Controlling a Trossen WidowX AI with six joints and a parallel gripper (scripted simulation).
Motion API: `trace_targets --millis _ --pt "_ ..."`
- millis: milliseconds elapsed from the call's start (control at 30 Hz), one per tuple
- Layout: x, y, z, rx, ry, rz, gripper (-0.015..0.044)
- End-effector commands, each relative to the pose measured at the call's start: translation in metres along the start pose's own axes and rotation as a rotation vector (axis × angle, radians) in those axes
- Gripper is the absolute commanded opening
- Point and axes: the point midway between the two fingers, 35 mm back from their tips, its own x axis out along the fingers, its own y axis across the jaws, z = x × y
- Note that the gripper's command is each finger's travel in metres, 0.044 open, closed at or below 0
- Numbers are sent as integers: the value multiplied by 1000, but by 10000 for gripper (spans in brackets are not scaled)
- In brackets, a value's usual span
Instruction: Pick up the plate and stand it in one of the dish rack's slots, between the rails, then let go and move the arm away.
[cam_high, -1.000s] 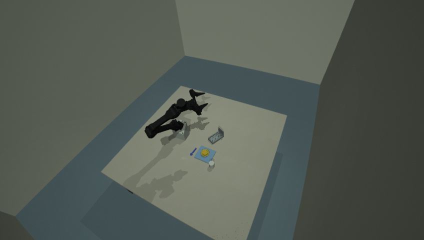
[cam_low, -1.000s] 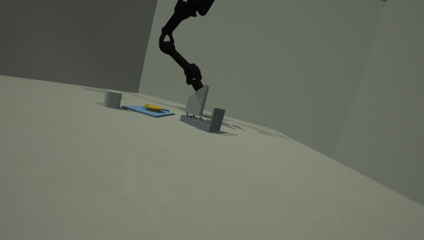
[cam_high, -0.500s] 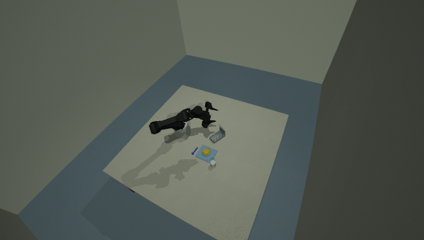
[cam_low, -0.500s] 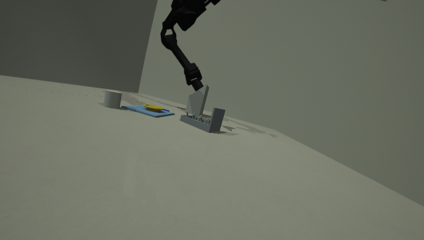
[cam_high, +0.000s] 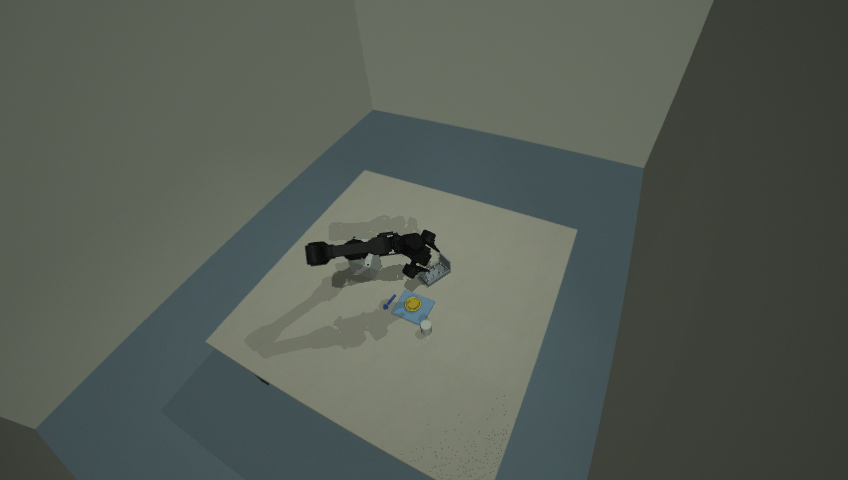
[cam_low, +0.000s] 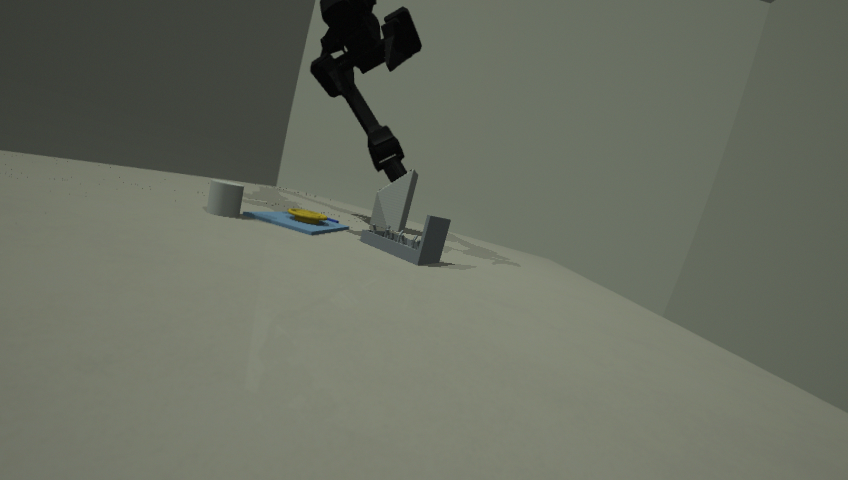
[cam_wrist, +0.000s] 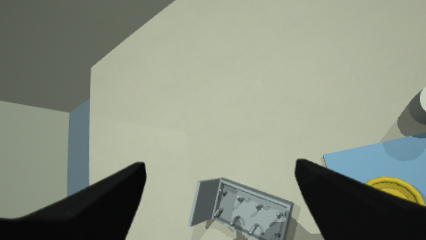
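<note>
The yellow plate (cam_high: 412, 303) (cam_low: 307, 215) (cam_wrist: 395, 189) lies flat on a blue board (cam_high: 427, 306) (cam_low: 270, 218) (cam_wrist: 350, 160). The grey dish rack (cam_high: 439, 280) (cam_low: 436, 237) (cam_wrist: 203, 202) stands beside the board, with short pegs inside and no plate among them. My gripper (cam_high: 433, 260) (cam_wrist: 220, 168) is open with nothing between its fingers. It is raised above the table, and in the top view its fingers overlap the rack's area. In the wrist view the rack is below the fingertips, cut by the lower edge, and the plate is partly behind the right finger.
A pale cup (cam_high: 426, 326) (cam_low: 224, 198) stands at the board's corner, partly in the wrist view. A blue spoon-like thing (cam_high: 389, 301) (cam_low: 332, 220) lies at the board's other side. A tall light panel (cam_low: 393, 205) stands behind the rack in the exterior view.
</note>
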Motion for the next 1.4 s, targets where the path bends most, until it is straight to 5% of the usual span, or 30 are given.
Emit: trace_targets --millis 0,767,1367 --pt "15 -22 -9 -34 52 -85 400" --pt "65 -168 -82 -343 545 -522 400" --pt "80 -178 -89 -345 550 -523 400"
